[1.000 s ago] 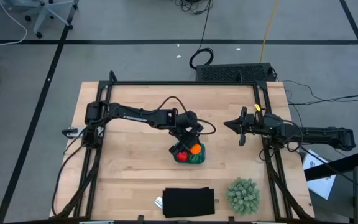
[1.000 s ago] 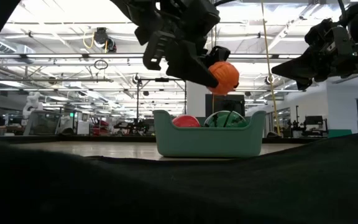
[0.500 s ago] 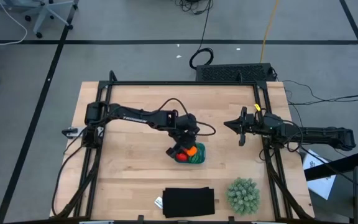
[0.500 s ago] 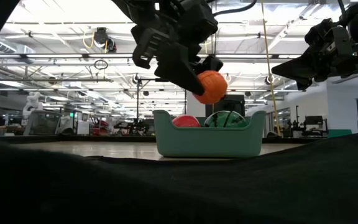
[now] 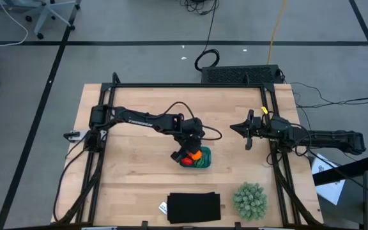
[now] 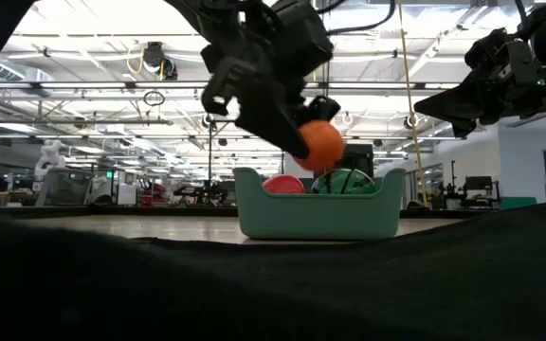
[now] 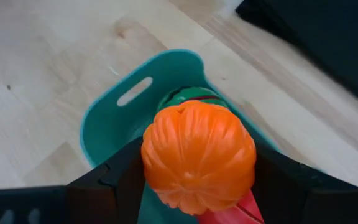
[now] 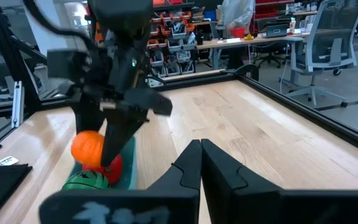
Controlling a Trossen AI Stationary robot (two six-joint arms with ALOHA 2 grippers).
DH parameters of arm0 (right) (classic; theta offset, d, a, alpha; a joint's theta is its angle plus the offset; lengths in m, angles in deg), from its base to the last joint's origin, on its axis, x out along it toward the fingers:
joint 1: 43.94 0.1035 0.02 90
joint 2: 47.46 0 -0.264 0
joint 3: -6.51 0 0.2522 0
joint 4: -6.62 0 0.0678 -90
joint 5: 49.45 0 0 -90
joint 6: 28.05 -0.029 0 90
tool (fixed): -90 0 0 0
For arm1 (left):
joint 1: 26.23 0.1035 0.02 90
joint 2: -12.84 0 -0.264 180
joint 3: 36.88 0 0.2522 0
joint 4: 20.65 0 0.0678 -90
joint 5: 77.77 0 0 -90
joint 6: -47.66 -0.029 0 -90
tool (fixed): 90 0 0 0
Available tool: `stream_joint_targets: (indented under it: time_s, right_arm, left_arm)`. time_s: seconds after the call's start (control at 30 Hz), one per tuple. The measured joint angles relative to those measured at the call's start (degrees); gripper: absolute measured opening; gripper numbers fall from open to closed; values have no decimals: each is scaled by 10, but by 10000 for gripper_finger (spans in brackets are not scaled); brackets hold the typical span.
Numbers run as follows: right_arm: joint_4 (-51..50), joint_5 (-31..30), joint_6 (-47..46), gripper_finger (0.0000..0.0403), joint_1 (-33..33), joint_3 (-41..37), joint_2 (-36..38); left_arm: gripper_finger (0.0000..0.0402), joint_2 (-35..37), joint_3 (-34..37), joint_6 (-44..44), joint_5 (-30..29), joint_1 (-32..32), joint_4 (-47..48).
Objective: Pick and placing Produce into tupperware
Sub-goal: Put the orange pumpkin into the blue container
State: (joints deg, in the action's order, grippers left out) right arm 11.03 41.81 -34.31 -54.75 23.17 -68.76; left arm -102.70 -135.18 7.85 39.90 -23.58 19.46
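Note:
The teal tupperware (image 5: 203,161) stands on the table's middle; it also shows in the low view (image 6: 316,216). A red fruit (image 6: 283,185) and a dark green one (image 6: 342,182) lie inside it. My left gripper (image 5: 191,151) holds the orange round fruit (image 6: 321,144), just above the tupperware's rim. In the left wrist view the orange fruit (image 7: 197,155) hangs over the green one (image 7: 185,98). My right gripper (image 5: 246,130) is shut and empty, up in the air toward the table's right edge. My left gripper pinches the orange fruit by its two opposite sides (image 7: 148,163) between its two fingers. The fingers come from above, slanting down from the table's left. The fruit hangs clear, just above the tupperware's open top.
A black flat rectangle (image 5: 193,206) lies at the near edge, with a pale-green spiky plant ball (image 5: 248,200) to its right. A metal frame (image 5: 190,85) runs along the table's far edge and sides.
My left gripper has gone down toward the tupperware with the orange fruit, and a little toward the table's left. The fruit stays in the hold, now just above the rim.

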Motion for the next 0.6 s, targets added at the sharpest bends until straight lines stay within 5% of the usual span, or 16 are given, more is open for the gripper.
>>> stream_joint_targets:
  time_s: [0.6]
  right_arm:
    - [5, 0, 8, 0, 0, 0, -15]
  left_arm:
    - [237, -23, 0, -20, -68, -8, -2]
